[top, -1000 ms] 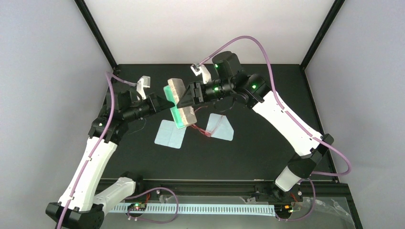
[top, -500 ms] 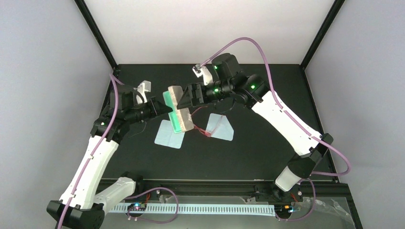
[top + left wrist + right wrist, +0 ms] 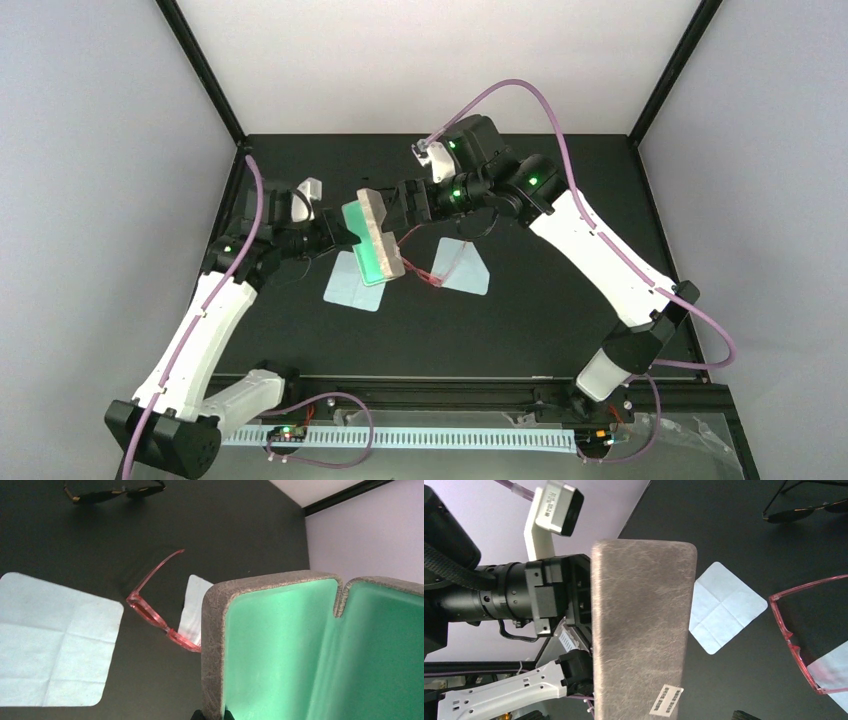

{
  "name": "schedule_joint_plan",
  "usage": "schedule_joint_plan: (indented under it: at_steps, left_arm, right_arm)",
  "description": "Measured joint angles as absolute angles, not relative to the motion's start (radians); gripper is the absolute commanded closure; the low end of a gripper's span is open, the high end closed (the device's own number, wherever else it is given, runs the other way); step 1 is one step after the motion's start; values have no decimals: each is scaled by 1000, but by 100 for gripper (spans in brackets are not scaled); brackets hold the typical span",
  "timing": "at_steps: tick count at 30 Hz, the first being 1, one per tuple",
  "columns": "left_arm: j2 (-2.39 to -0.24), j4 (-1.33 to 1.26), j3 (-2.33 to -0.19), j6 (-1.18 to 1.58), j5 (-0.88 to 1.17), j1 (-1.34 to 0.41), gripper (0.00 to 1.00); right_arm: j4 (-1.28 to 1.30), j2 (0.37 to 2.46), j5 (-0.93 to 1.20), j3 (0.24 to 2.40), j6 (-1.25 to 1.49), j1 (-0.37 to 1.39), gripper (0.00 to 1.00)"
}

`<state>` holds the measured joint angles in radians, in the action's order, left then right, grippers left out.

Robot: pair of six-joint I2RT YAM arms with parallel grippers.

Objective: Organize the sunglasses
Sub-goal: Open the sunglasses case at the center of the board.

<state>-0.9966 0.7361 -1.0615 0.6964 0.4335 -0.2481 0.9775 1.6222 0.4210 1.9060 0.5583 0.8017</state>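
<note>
Two-armed staging: held the open case [image 3: 375, 240] above the surface [image 3: 560, 300], with left pincer [image 3: 343, 234] clamped on its edge and right pincer [image 3: 402, 200] spread apart, presumably to receive the sunglasses [image 3: 150, 611].

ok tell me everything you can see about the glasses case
The case is a hard clamshell, standing open, with a mottled grey outer shell and a bright green lining. Its corners are rounded, and a small white label sits near one end of the outside. The left gripper pinches its rim and holds it in the air above a pale blue cloth. The part of the inside that shows holds nothing.
</note>
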Motion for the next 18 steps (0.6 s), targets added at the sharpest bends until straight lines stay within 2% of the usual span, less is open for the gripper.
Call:
schedule_joint_plan:
  at_steps: [4,9,18]
  left_arm:
    - [-1029,764,-1061,706,406,-254,98]
    - [-1061,811,-1068,742,354,-292,99]
    - [-1110,918,-1140,851,224,-379,98]
  right_arm:
    - [1002,1623,393,1924,554,809,2]
    - [1088,1673,306,2043,555,846,13]
    - [1264,1803,81,2203,546,931,24]
